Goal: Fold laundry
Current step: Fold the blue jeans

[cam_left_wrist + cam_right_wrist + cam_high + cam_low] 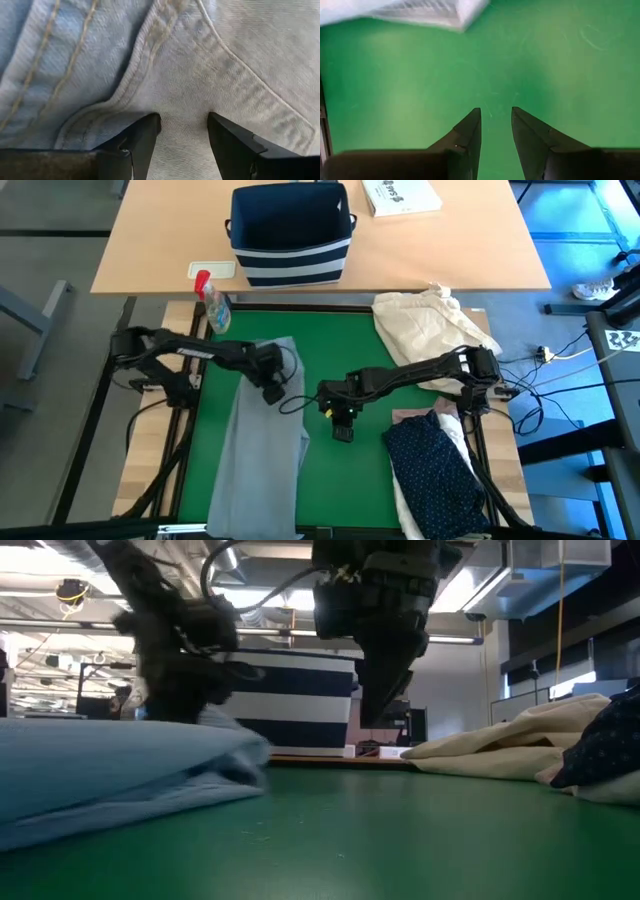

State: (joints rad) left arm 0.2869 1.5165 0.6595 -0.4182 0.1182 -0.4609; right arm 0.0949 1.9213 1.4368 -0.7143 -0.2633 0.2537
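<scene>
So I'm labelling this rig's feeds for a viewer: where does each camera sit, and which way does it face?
High: overhead, straight down; both arms, grey jeans on the green mat.
Low: at mat height, level toward the striped bin; grippers hang in from above.
Left wrist: on the left arm, down at denim; left gripper open.
Right wrist: on the right arm, down at bare mat; right gripper open, empty.
Shared: the jeans show in high, low and left wrist.

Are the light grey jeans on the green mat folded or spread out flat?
Folded lengthwise. The light grey denim jeans lie as one narrow strip in the high view, and the low view shows stacked layers with a rounded fold edge.
</scene>
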